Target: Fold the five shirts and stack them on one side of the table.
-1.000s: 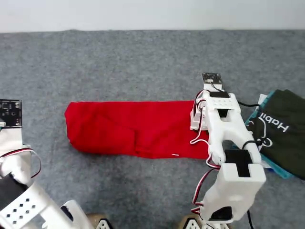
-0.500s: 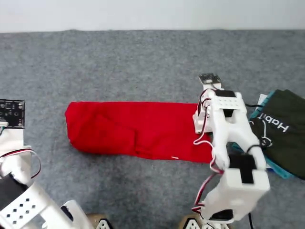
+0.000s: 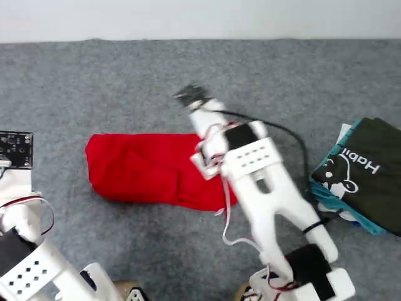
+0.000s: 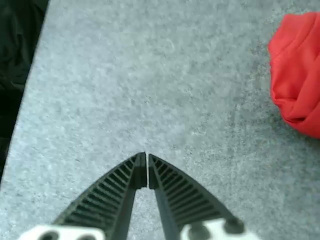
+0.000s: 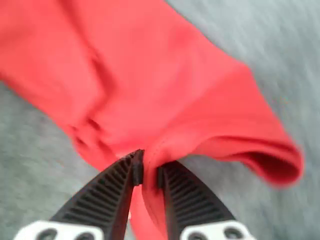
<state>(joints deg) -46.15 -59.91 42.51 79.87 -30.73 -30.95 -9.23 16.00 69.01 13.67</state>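
Since 1 s ago my R gripper (image 3: 210, 160) swung left, pulling one end of red shirt (image 3: 138, 169) over itself mid-table. It's clamped tight on the cloth. I'd stay low & match edges before letting go.

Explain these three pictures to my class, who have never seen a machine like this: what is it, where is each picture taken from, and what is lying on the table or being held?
The machine is two small robot arms standing side by side at a table with a grey, carpet-like top. Each arm ends in a gripper, a pincer with two fingers. The high view comes from a fixed camera looking down over the table. The other two pictures come from little cameras on the arms' wrists, so each looks along its own gripper. On the table lies a red shirt, folded into a long strip. At the table's right edge sits a pile of folded shirts with a dark one on top. The right gripper is shut on an edge of the red shirt. The left gripper is shut and holds nothing, above bare table with the red shirt nearby.
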